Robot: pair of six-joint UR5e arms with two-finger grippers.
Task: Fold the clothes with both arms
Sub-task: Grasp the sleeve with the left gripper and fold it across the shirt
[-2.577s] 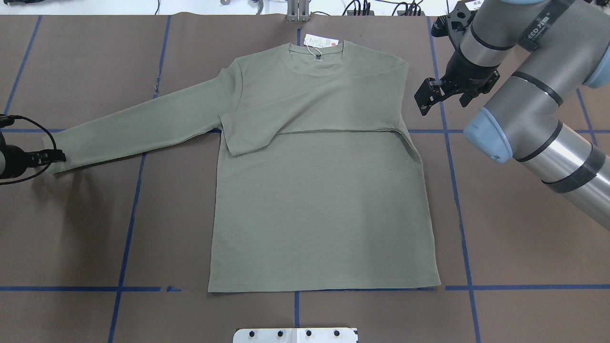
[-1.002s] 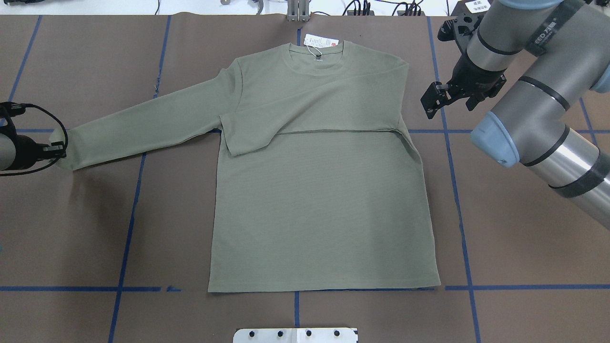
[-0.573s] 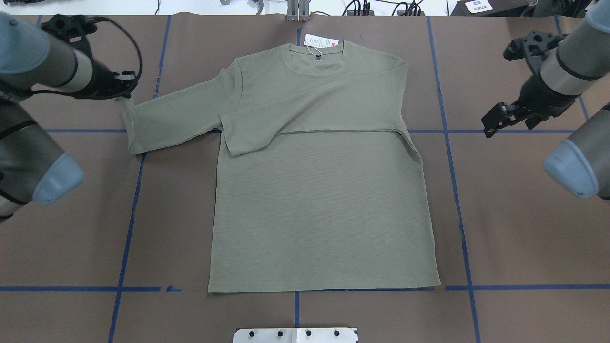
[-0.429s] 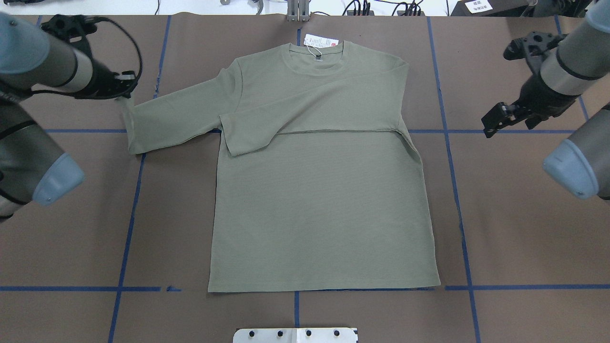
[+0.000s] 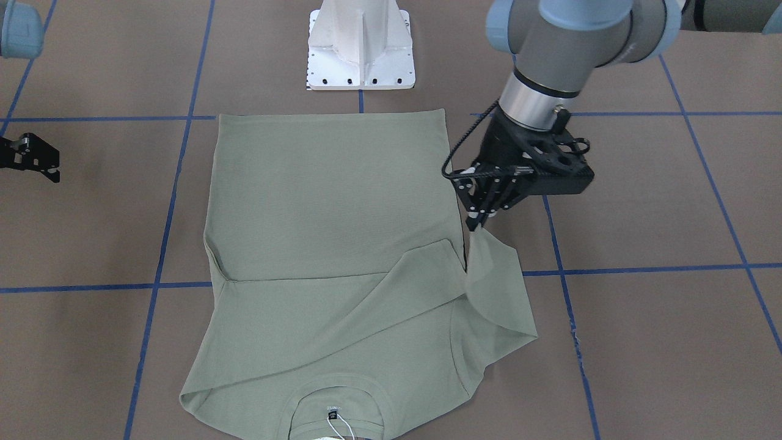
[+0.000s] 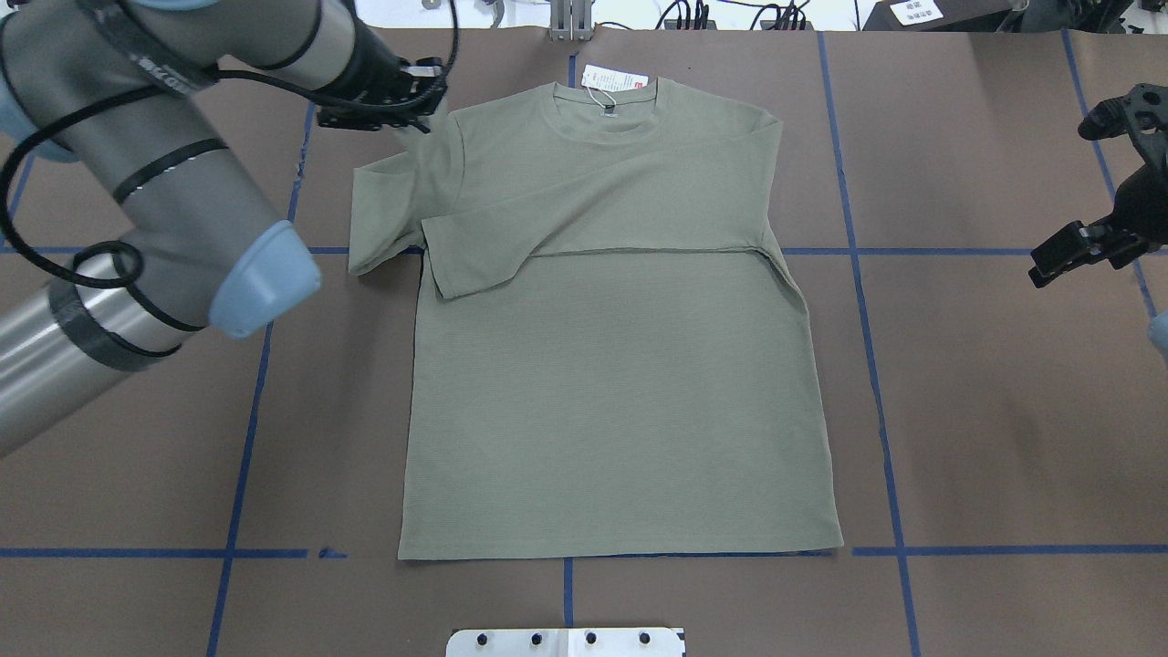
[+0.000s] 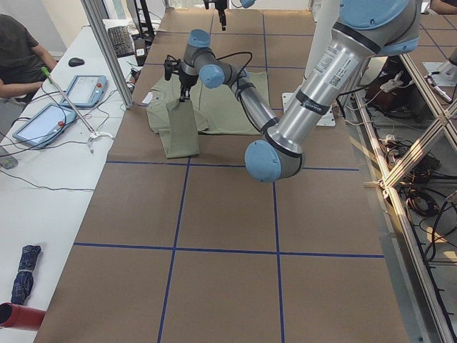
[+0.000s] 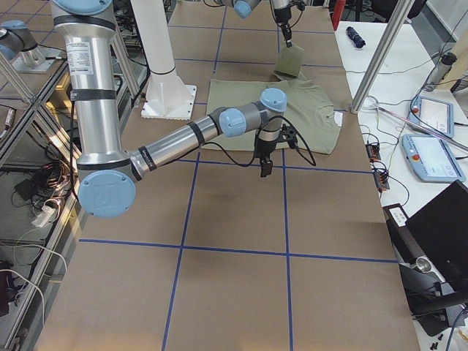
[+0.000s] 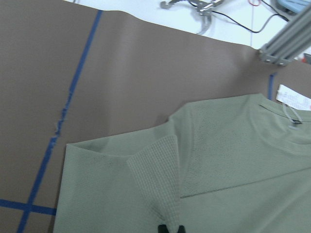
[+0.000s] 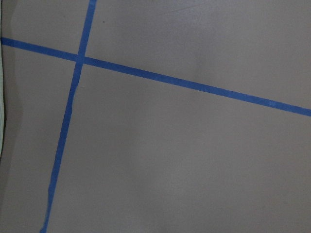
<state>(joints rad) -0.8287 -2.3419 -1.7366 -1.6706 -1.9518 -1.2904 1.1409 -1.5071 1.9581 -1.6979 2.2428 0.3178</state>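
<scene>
**Fig.** Overhead view, read L to R. The left gripper is clamped on the cuff end of the left sleeve and holds it raised. The wrist view shows the knit pinched between the black tips. The sleeve hangs doubled below the gripper, and its fold rests on the table on the gripper's robot-ward side.

The shirt lies flat with its collar away from the robot. Its body spreads from the gripper toward the right-arm side and back toward the robot. The right sleeve is already laid across the chest, its cuff end just robot-ward of the gripper.

Key relation: the chest lies directly on the right-arm side of the held cuff. The next move prob. carries the cuff straight across, w/ the sleeve's long axis parallel to the folded right sleeve and w/o dragging the body. The left arm is by far the nearer.

The right gripper hangs over bare table, well apart from the shirt. It is seen approx. side-on, so whether the jaws are parted or together cannot be told.
</scene>
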